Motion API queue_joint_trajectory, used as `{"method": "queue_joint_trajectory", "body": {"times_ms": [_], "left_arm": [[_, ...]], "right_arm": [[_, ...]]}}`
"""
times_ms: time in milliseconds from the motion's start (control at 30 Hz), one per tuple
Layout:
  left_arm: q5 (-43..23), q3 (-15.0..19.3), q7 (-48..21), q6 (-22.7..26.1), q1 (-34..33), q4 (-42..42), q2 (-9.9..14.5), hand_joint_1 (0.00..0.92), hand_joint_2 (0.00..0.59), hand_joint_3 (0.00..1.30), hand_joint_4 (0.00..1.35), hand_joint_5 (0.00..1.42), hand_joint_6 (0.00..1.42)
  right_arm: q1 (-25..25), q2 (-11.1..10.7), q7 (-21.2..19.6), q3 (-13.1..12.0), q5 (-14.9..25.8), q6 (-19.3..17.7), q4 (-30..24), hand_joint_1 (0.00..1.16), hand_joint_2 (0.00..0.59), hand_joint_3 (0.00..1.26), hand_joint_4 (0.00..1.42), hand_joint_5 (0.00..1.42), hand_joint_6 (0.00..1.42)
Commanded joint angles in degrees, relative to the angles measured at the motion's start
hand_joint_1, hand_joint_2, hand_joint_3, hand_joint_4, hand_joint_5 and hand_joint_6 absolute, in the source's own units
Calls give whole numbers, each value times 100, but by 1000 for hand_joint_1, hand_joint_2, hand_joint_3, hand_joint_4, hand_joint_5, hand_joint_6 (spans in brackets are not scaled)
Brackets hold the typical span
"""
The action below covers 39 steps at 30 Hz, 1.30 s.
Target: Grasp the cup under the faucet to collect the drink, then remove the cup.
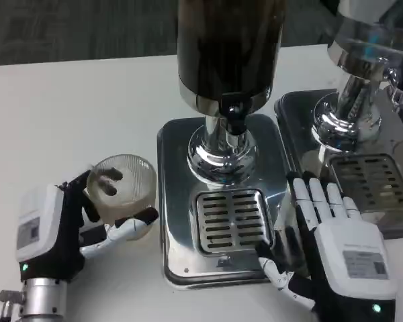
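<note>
One clear plastic cup (121,188) sits in the lower left of the frame, ribbed along its wall and see-through enough that dark fingertips show through its side. It is tilted a little, its open mouth turned up toward the camera, and it lies just left of the nearer drip tray (181,201), not under the faucet (234,124). The left hand (74,225) holds it: black fingers curl around the far side while the white thumb lies along the near side.

Nearer the middle, the faucet hangs from a dark drink dispenser (228,47) on a chrome stem, above a slotted grate (232,220) set in the shiny tray. The right hand (329,241) lies at the lower right, palm down, fingers straight and side by side on the tray's right edge, thumb out to the left, holding nothing.

Small labels sit on the white backs of both hands, but their print is too small to read. A second dispenser (363,47) with its own tray stands at the upper right on the white table (67,121).
</note>
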Motion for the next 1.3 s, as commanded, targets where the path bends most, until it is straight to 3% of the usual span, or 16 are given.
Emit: {"method": "queue_joint_trajectory", "body": {"times_ms": [33, 433, 733, 1300], "left_arm": [[-91, 104, 155, -197, 14, -205, -4, 551, 43, 700, 762, 986, 1180], [-55, 124, 146, -415, 89, -635, -45, 581, 19, 700, 752, 968, 1166], [287, -226, 53, -504, -26, -716, -149, 582, 17, 700, 752, 967, 1165], [630, -853, 27, -112, -1075, 437, -729, 603, 13, 722, 770, 993, 1194]], "right_arm": [[54, 54, -45, -51, 31, 41, -132, 337, 351, 25, 0, 0, 67], [71, 37, -10, -83, 36, 17, -150, 337, 351, 25, 0, 0, 67], [124, 77, -42, -101, 118, -20, -107, 337, 351, 25, 0, 0, 66], [273, 150, -51, -147, 84, 21, -217, 342, 356, 12, 0, 0, 64]]}}
